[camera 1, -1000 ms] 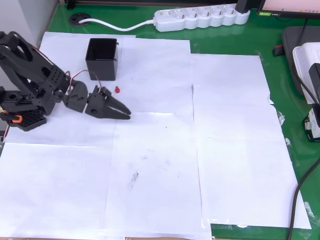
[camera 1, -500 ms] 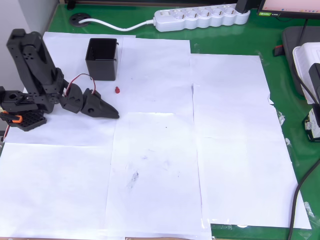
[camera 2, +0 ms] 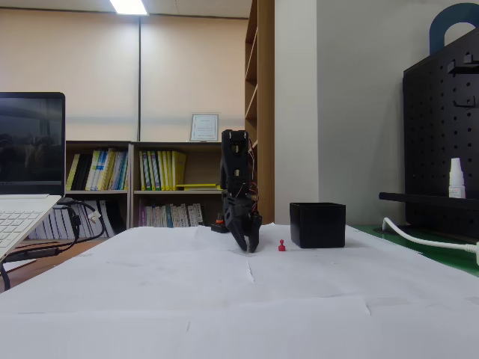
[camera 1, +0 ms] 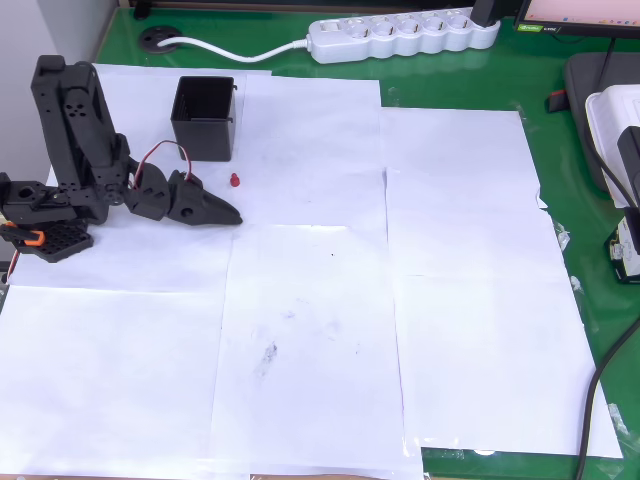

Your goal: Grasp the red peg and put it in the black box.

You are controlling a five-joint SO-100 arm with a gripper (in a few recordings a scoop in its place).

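The red peg (camera 1: 234, 180) stands on the white paper just below and right of the black box (camera 1: 204, 118); in the fixed view the peg (camera 2: 282, 245) is left of the box (camera 2: 317, 224). My black gripper (camera 1: 232, 214) lies low over the paper, its tip a short way below the peg and apart from it. Its fingers are together with nothing between them. In the fixed view the gripper (camera 2: 250, 243) points down at the paper, left of the peg.
White paper sheets (camera 1: 320, 330) cover a green table. A white power strip (camera 1: 400, 35) and its cable lie at the top edge. The arm's base (camera 1: 40, 215) sits at the left edge. Devices and cables (camera 1: 615, 150) crowd the right edge.
The arm has folded back toward its base and risen more upright. The gripper tip has pulled left, away from its earlier reach. The peg and box have not moved.
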